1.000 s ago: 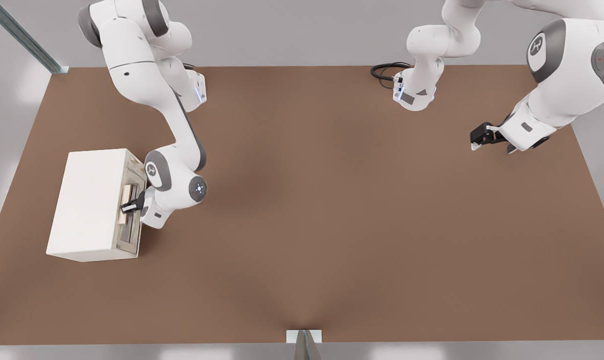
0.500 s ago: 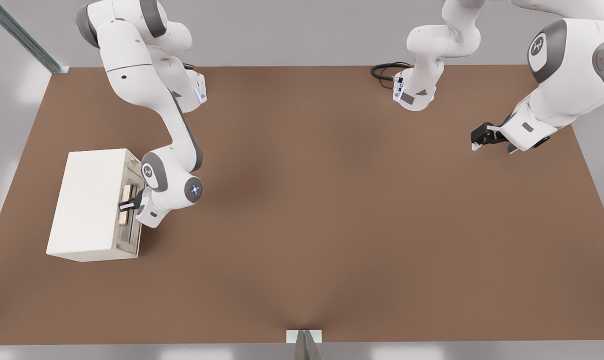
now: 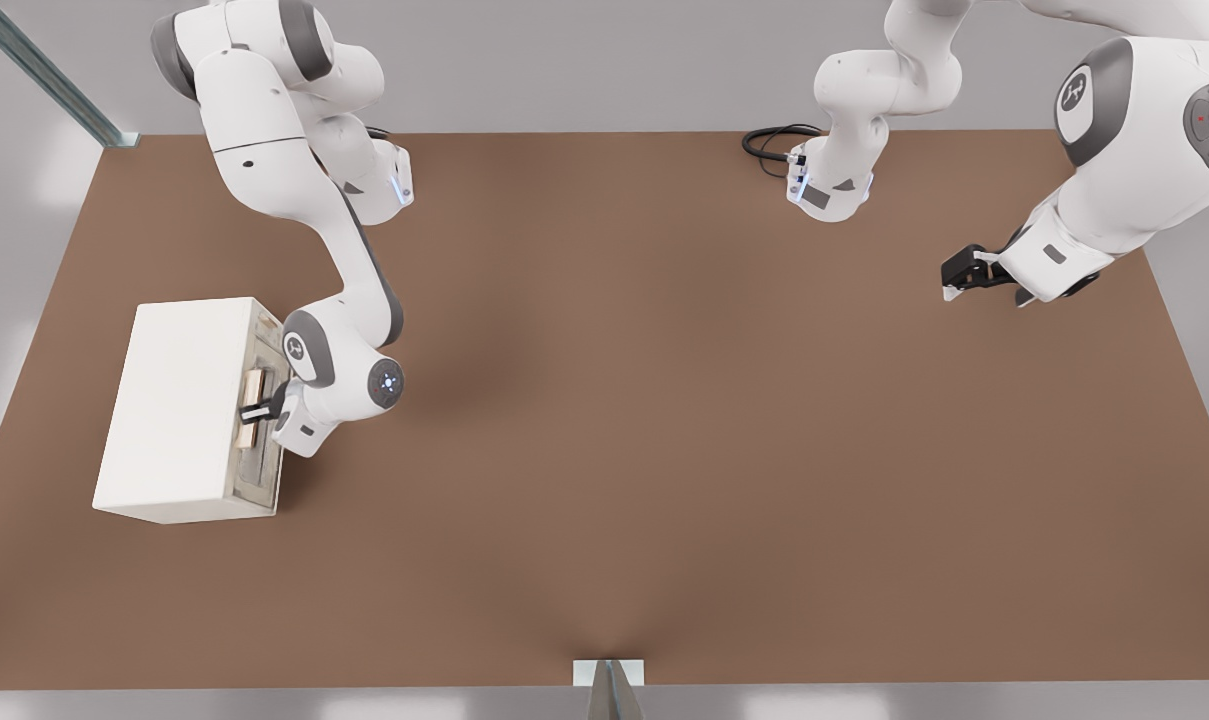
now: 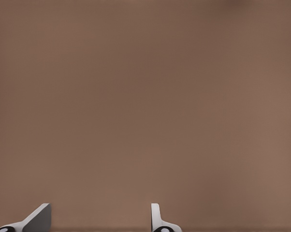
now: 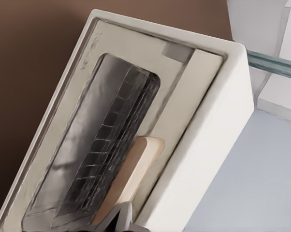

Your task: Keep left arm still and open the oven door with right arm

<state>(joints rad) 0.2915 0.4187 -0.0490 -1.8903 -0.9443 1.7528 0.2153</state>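
I see the claw (image 3: 254, 411) shut against the tan handle (image 3: 252, 405) of the oven door (image 3: 262, 420). The white oven (image 3: 179, 405) sits on the worktop (image 3: 664, 450) at the front view's left, door shut flush.

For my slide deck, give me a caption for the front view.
Right arm's claw at the oven door handle, door not visibly open.
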